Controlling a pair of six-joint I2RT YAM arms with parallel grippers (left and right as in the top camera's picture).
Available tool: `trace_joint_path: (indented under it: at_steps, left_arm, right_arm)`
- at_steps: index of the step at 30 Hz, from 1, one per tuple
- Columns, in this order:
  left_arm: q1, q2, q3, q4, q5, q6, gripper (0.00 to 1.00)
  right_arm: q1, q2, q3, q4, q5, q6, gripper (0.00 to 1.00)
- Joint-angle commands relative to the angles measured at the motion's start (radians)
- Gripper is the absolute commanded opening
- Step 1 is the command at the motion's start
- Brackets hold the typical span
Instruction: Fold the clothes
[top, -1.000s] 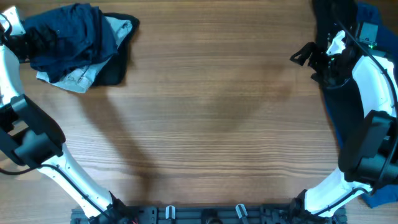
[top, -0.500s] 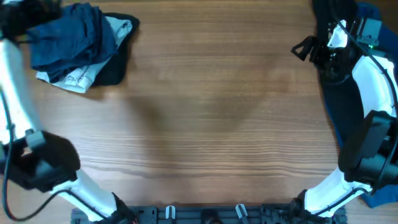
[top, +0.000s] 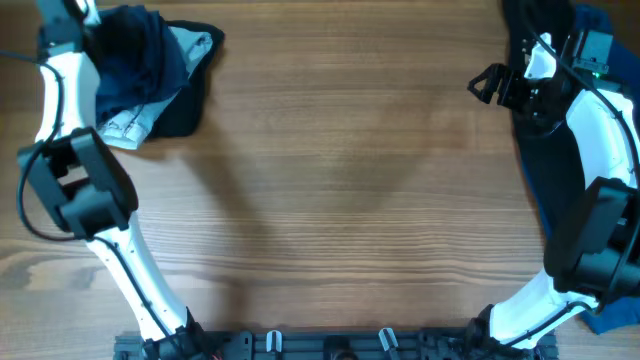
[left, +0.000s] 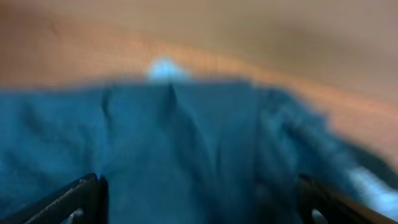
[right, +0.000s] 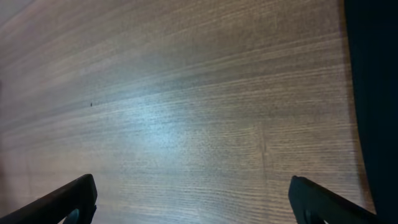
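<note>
left gripper (left: 199, 190) hovers right over the clothes pile (top: 140, 62) (blurry view), jaws wide, holding nothing. right gripper (right: 193, 196) also wide open & empty, well apart from pile, so left arm's nearer.

Two arms (top: 52, 100) (top: 600, 120), two clothes heaps (top: 140, 60) (top: 535, 180)

A heap of clothes (top: 140, 70) lies at the far left corner of the table (top: 340, 200), with the left gripper (left: 199, 205) directly above it. A second garment (top: 533, 190) lies along the table's right edge. The right gripper (top: 484, 85) hangs just left of it, over bare tabletop.
</note>
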Motion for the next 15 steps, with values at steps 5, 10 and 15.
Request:
trace_joint_path:
  at_steps: [5, 10, 15]
  left_arm:
    - [-0.097, 0.189, -0.015, -0.032, 0.034, -0.07, 1.0]
    - [-0.151, 0.107, -0.014, -0.021, 0.027, -0.07, 1.0]
    - [-0.157, -0.112, -0.014, -0.151, 0.027, -0.07, 1.0]
  right_arm:
    - [0.007, -0.001, 0.0, 0.026, 0.013, 0.031, 0.99]
    - [0.007, -0.005, 0.002, 0.031, 0.0, 0.031, 0.98]
    - [0.007, -0.111, 0.003, 0.121, 0.001, 0.031, 0.99]
